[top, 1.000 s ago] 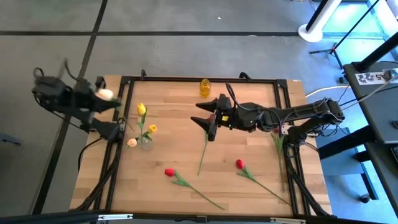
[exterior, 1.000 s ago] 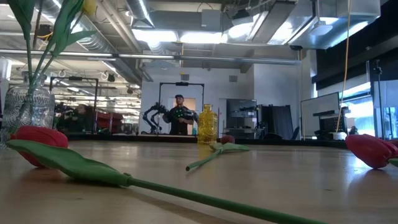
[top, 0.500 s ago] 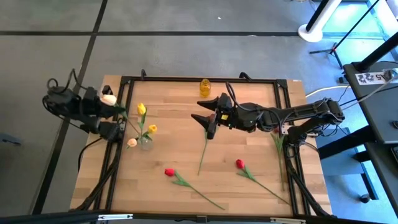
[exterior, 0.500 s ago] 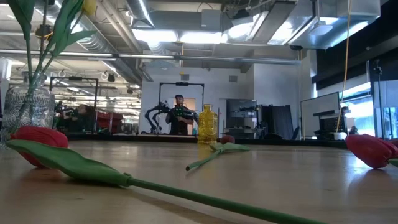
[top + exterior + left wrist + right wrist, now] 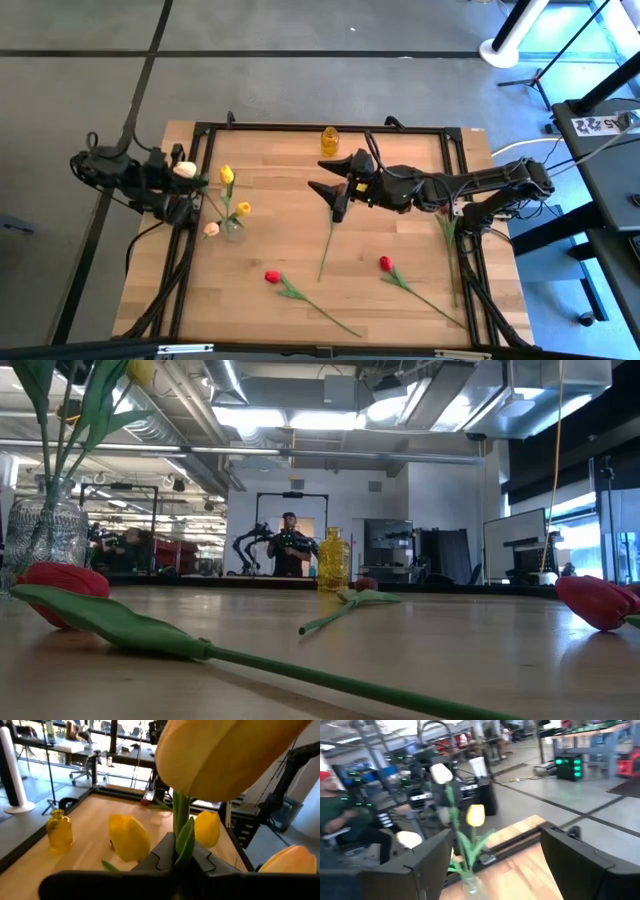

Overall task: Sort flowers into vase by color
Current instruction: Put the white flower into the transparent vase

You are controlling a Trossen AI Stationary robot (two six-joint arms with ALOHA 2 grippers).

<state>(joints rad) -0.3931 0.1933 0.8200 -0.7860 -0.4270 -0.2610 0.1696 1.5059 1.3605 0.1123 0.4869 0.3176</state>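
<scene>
My left hand is clamped on a cream tulip at the desk's left edge, stem roughly upright, the vase just inboard; right hand hovers open mid-desk.

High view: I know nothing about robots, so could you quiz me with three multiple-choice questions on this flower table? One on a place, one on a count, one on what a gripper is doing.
1. Where does the small yellow vase stand?
A. alone by the table's edge
B. between the red tulips
C. in a gripper

2. How many bright red tulips lie on the table?
A. none
B. two
C. six

3. What is the left gripper doing?
A. gripping the yellow vase
B. hanging open and empty
C. holding a cream tulip's stem

Answers:
1 A, it stands beside the frame rail.
2 B, one and another.
3 C, the left wrist view shows the stem clamped below the cream tulip.
</scene>
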